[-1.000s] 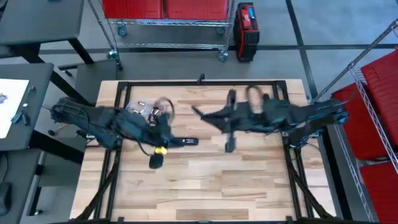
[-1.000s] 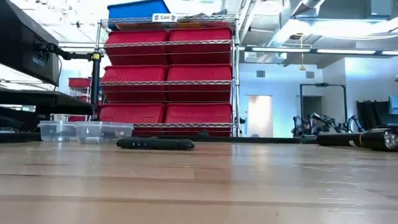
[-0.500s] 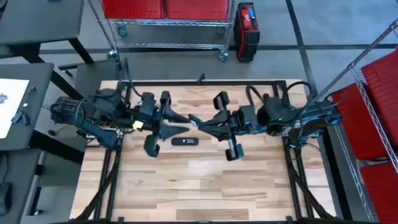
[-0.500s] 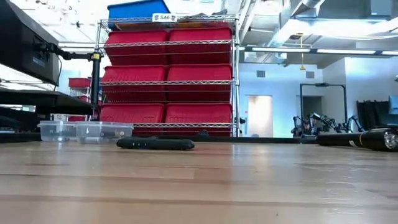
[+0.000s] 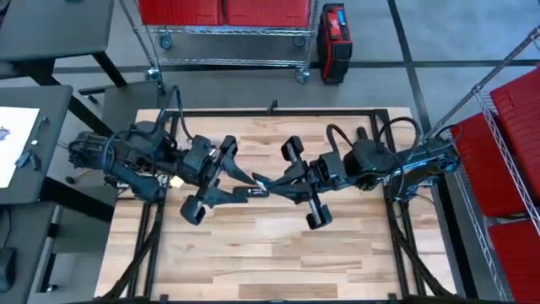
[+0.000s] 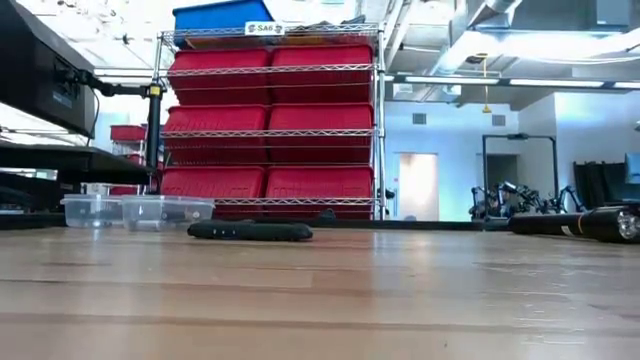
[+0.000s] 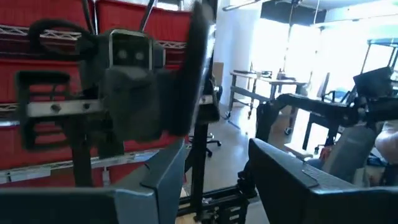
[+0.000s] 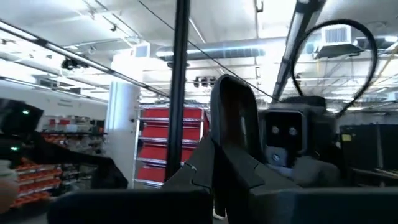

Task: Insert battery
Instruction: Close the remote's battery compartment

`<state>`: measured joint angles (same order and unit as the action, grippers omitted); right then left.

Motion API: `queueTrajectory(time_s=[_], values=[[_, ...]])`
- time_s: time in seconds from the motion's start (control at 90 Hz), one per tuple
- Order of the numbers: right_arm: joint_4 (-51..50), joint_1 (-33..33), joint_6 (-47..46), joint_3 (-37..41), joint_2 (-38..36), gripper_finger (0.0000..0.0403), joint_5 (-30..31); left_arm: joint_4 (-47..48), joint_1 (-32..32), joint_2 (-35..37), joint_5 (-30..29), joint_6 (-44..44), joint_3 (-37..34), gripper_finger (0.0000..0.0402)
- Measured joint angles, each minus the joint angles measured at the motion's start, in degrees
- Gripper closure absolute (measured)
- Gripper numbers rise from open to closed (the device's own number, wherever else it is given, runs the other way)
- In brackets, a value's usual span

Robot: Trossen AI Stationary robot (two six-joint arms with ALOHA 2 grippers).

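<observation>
A long, flat black device (image 5: pixel 251 192) lies on the wooden table (image 5: pixel 270 253); the low view shows it (image 6: pixel 250 231) resting on its underside with nothing touching it. My left gripper (image 5: pixel 245 182) and right gripper (image 5: pixel 270 183) face each other tip to tip above it, both held level, the left open and the right closed on a black, hollow object. In the left wrist view my left gripper (image 7: pixel 217 149) points at the right arm's wrist camera (image 7: pixel 130 62). A dark cylinder like a torch (image 6: pixel 580 222) lies at the right in the low view. No battery shows.
Two clear plastic tubs (image 6: pixel 135 210) stand at the table's far left. A black frame (image 5: pixel 270 111) runs round the table's far edge. Wire shelving with red bins (image 6: pixel 270 130) stands behind the table. Bare wood fills the near half.
Both arms were already raised and reaching out over the table. The two grippers have swung in toward each other and toward the table's near edge, so their tips now meet above the black device. The device has not moved.
</observation>
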<state>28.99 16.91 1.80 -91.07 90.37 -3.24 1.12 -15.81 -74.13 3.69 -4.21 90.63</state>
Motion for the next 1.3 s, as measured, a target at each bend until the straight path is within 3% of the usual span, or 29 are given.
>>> queueTrajectory(time_s=[0.211,0.722,0.911,1.133,1.3], values=[[-0.6,1.1,-0.2,0.0,0.2,0.0403,-0.1,0.3,0.1,0.0,-4.3,0.6,0.0,0.0242],[-2.4,-3.2,-6.3,0.0,3.8,0.0403,0.4,-1.7,0.0,0.0,-2.7,1.6,0.0,0.0245],[-2.6,-3.2,-5.9,0.0,3.8,0.0403,0.3,-0.5,-0.1,0.0,-2.7,2.0,0.0,0.0293],[-5.0,-3.2,-7.2,0.0,3.6,0.0388,0.3,1.8,-0.1,0.1,-2.4,3.6,0.0,0.0384],[-13.4,-3.2,-7.8,0.0,2.2,0.0350,1.8,7.4,0.7,0.4,-2.5,0.8,0.0,0.0390]])
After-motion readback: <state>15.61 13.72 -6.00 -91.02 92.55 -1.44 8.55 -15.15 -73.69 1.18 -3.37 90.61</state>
